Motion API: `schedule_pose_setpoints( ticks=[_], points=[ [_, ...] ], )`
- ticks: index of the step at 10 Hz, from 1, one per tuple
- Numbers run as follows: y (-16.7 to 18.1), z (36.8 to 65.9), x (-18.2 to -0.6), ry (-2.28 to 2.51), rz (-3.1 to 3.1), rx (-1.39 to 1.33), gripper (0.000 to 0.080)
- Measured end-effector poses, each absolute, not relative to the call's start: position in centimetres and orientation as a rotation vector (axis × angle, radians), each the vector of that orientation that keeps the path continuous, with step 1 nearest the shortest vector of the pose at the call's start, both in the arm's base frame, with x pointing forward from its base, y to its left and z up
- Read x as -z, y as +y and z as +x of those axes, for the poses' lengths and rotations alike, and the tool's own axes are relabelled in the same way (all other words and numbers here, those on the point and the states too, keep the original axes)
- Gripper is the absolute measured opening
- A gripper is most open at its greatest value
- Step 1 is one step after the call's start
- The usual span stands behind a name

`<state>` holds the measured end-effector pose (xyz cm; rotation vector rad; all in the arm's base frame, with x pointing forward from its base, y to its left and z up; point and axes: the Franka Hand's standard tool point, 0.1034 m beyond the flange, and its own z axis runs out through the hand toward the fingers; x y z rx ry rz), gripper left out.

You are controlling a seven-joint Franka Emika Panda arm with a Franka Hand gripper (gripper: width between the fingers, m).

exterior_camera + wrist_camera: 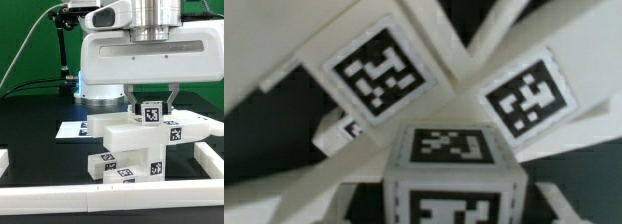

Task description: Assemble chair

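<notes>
**Chair part-built, end effector set over a small cube**
The arm (150,45) points straight down. The end effector (152,106) has its jaws on either side of a tagged small cube (150,114); they pinch it. The cube sits on the chair (135,150), on its flat panel (115,132) directly beneath. Tagged blocks (125,168) lie lower on the tabletop (30,105), so much joining seems left.

A: Item one, small cube (151,113). Position?
B: On top of the flat panel (190,128), between the fingers of the gripper (152,106). They pinch it.
A: Flat panel?
B: Lying over a cluster of blocky chair parts (127,165), reaching out toward the exterior view's right.
A: Marker board (70,130)?
B: Flat on the table (35,150), behind the cluster, toward the exterior view's left.
A: Rail (100,197)?
B: Along the table's front edge, before all parts, with further lengths at both sides.
</notes>
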<state>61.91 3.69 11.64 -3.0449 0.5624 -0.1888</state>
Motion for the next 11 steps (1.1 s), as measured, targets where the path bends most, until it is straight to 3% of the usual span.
schedule_pose_setpoints(
  ticks=[11],
  points=[
    [2.5, 62.7, -11.5, 1.573, -2.575, 0.140, 0.0286]
  ],
)
